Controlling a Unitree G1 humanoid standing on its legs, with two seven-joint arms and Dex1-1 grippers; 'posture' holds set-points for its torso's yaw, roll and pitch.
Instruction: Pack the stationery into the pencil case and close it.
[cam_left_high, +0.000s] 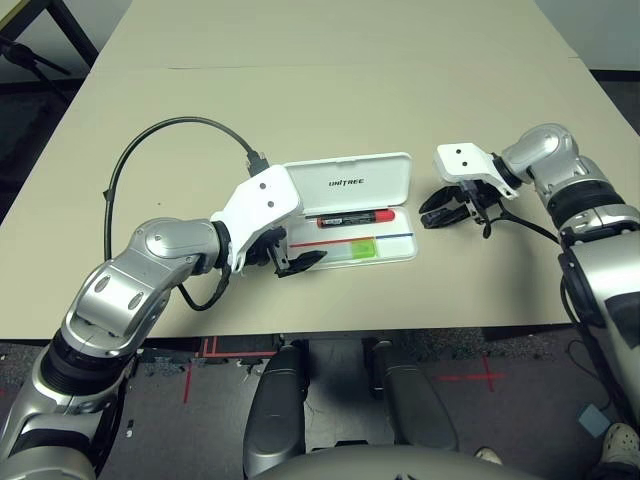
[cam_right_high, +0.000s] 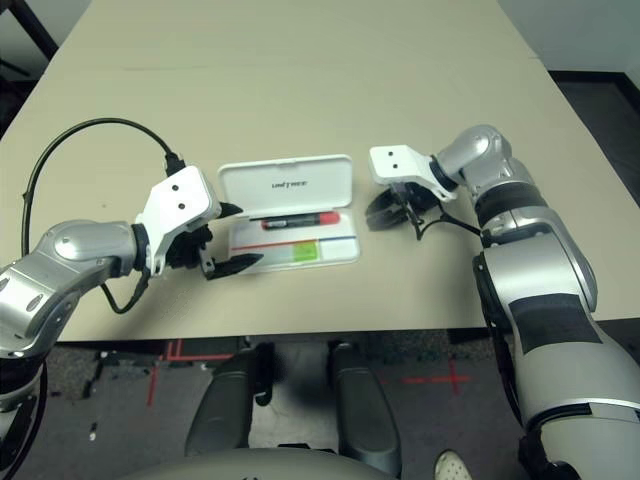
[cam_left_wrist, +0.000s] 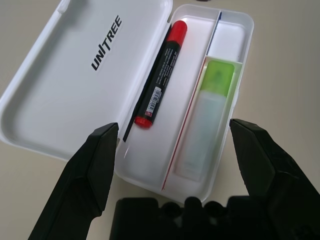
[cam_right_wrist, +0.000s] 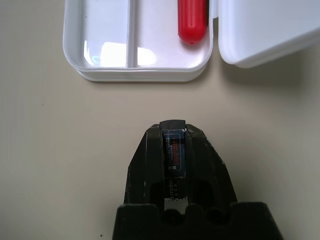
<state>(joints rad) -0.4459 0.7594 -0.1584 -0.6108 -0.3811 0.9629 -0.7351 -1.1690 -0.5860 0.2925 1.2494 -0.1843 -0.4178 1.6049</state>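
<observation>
The white pencil case (cam_left_high: 398, 257) lies open on the table, its lid (cam_left_wrist: 75, 85) with the "UNITREE" print folded back. In its tray lie a red marker (cam_left_wrist: 159, 82) with a black barrel and a pale highlighter (cam_left_wrist: 207, 115) with a green cap. My left gripper (cam_left_wrist: 175, 131) stands open at the case's left end, its fingers (cam_left_wrist: 92, 165) spread about as wide as the tray. My right gripper (cam_right_wrist: 172, 129) hangs just right of the case, a little above the table, shut on a small dark piece (cam_right_wrist: 174, 152) with a label on it.
A black cable (cam_left_high: 150, 140) loops from my left wrist over the table's left part. The table's front edge (cam_left_high: 400, 328) runs nearer to me than my grippers. The beige tabletop (cam_left_high: 330, 90) stretches far beyond the case.
</observation>
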